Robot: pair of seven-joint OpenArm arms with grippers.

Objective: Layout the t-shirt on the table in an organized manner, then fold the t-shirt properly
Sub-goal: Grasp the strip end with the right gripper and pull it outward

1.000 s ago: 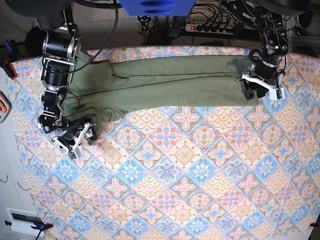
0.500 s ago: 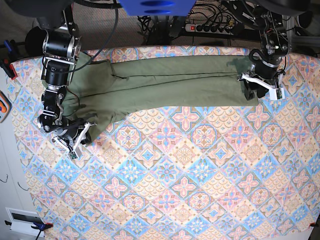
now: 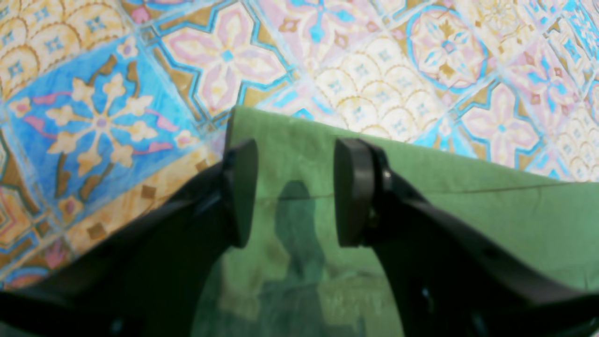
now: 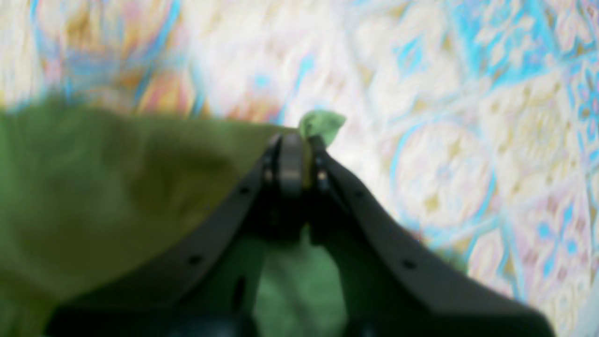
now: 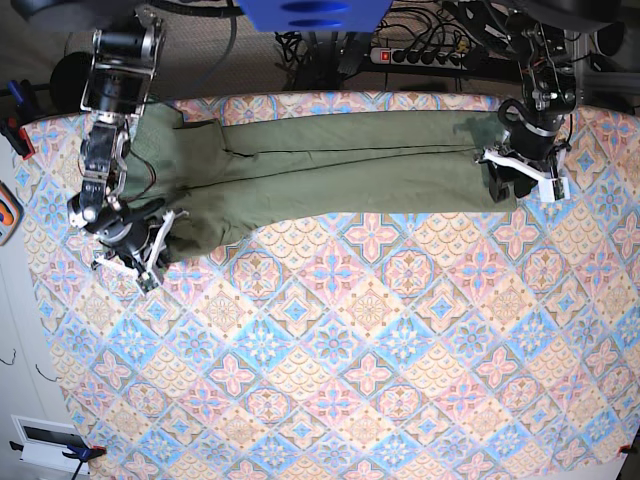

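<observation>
1. The t-shirt point(image 5: 340, 165) lies stretched along the surface's point(image 5: 380, 360) far edge.
2. Right end effector point(image 4: 299, 140) reaches down, pinched closed on the t-shirt's corner.
3. Left end effector point(image 3: 292, 192) hovers over the opposite end, jaws parted, gripping nothing.

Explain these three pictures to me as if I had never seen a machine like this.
One picture looks down from above on two robot arms at a patterned table. The other two come from cameras mounted on each arm's wrist, looking along its gripper. A green t-shirt, folded into a long strip, lies across the far side. The right gripper, at the overhead picture's left, is shut on a pinch of the shirt's edge. The left gripper, at that picture's right, sits over the shirt's other end with its jaws apart, holding nothing.
</observation>
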